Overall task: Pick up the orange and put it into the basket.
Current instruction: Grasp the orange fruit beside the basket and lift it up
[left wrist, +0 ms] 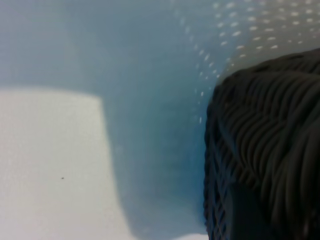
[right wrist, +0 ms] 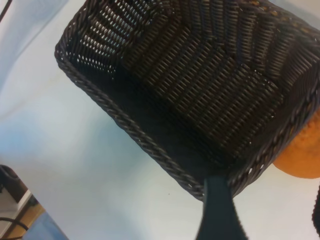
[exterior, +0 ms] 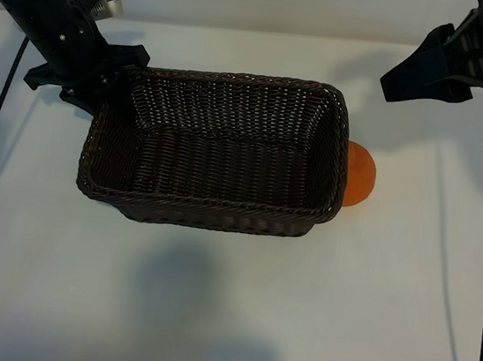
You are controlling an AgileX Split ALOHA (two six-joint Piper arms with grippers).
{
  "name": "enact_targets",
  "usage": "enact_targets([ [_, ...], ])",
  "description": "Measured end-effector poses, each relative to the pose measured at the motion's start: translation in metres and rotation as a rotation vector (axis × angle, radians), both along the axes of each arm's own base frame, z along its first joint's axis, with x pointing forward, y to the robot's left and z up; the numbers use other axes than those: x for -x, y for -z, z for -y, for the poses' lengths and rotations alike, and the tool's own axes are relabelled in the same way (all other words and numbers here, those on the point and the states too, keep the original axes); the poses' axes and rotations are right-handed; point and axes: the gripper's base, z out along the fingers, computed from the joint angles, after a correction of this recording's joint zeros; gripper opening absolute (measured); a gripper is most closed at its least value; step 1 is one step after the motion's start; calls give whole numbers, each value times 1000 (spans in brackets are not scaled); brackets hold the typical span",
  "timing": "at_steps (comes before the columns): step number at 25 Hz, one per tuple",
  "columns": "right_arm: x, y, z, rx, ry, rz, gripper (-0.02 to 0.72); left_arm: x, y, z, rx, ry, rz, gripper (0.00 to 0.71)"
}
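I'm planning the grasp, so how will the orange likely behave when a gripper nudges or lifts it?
The orange looks round, so it would probably roll if nudged on the table. It sits right against the basket wall, which may stop it rolling that way. Its bumpy matte skin suggests a fair grip, and it seems firm rather than fragile.

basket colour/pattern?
Dark-brown woven wicker basket, braided rim, open-weave sides; clearest in the exterior view.

Basket [exterior: 210, 214] dark brown, open woven weave, braided rim. Orange [exterior: 360, 175] bright orange. Table [exterior: 223, 321] plain white.
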Motion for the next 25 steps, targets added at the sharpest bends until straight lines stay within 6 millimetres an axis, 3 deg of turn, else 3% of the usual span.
enact_targets([
  [8, 0, 0, 0, 0, 0, 0, 444, 0, -1, 0, -2, -15, -5, 354],
  [18, 0, 0, 0, 0, 0, 1, 444, 0, -1, 0, -3, -19, -7, 446],
  [25, 0, 0, 0, 0, 0, 1, 444, 1, -6, -2, -28, -12, 8, 456],
])
